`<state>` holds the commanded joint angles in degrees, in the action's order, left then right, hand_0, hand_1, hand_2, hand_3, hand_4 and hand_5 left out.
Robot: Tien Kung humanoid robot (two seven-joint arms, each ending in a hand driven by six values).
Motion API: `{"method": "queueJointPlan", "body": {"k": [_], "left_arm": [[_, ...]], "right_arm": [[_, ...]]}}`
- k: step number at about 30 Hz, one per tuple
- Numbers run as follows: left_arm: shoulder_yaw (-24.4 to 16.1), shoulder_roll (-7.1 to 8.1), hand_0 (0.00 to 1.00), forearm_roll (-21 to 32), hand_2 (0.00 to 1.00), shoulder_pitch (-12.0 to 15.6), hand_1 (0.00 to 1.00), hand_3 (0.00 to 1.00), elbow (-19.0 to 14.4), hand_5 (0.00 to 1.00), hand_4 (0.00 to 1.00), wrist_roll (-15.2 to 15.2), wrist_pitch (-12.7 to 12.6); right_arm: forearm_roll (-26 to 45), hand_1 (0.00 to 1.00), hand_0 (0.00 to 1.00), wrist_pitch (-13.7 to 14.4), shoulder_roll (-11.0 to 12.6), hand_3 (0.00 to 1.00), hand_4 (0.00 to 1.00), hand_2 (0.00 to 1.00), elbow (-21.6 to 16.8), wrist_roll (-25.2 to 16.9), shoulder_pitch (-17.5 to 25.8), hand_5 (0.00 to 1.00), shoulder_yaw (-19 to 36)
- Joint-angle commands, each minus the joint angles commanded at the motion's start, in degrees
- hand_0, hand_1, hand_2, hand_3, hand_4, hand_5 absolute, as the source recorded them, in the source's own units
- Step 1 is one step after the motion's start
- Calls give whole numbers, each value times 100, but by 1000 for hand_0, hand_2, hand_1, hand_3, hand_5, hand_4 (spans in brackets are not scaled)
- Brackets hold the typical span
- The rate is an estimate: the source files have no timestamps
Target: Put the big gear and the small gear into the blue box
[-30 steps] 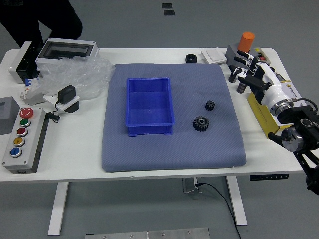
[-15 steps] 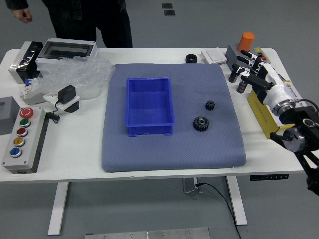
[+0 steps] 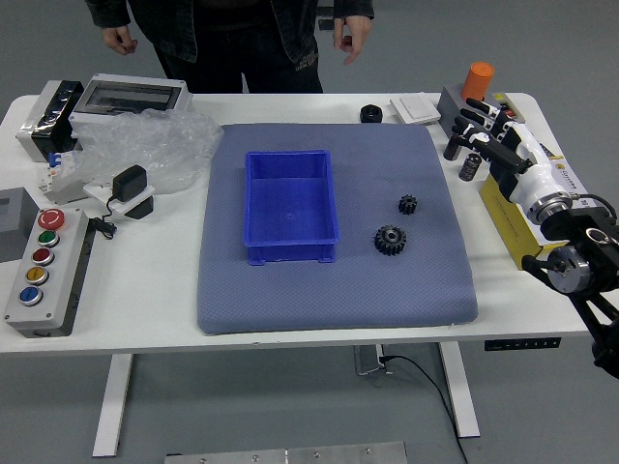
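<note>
We see the white table (image 3: 145, 290) first, then the grey-blue mat (image 3: 290, 302) on it. Past the far edge stands a person (image 3: 232, 41), both hands (image 3: 353, 37) hanging down. Our right hand (image 3: 496, 137) is over the table's far right part, fingers loosely extended and released. The blue box (image 3: 290, 254) sits on the mat; to its right lie the big gear (image 3: 390, 240) and, slightly farther from us, the small gear (image 3: 407, 204) (both black, both outside the box).

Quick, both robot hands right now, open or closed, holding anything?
Left robot hand: out of view, can't tell.
Right robot hand: open, fingers spread, apparently holding nothing.
</note>
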<state>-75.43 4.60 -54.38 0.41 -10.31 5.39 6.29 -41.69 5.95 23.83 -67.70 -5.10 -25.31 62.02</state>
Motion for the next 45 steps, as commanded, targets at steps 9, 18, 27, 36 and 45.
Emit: {"method": "queueJointPlan", "body": {"k": [9, 18, 27, 36, 45], "left_arm": [[-12, 3, 850, -7, 801, 5, 798, 844, 0, 62, 584, 3, -1], [-16, 5, 850, -12, 801, 3, 798, 844, 0, 63, 584, 6, 0], [-21, 7, 849, -17, 801, -8, 798, 843, 0, 63, 583, 7, 0], [-36, 3, 849, -35, 799, -8, 798, 844, 0, 63, 583, 12, -1], [-38, 0, 849, -52, 799, -15, 798, 843, 0, 63, 583, 17, 0]], "right_arm": [[-1180, 747, 817, 198, 109, 821, 744, 854, -54, 565, -309, 138, -432], [-2605, 775, 817, -27, 167, 854, 740, 885, 14, 1208, -672, 135, -797], [-4098, 751, 806, -287, 175, 870, 740, 869, 66, 1582, -993, 139, -1192], [-5606, 738, 793, -445, 82, 863, 743, 844, 197, 1670, -1215, 140, -1619], [-6692, 663, 748, -280, -109, 779, 732, 747, 614, 1404, -1397, 114, -1986]]}}
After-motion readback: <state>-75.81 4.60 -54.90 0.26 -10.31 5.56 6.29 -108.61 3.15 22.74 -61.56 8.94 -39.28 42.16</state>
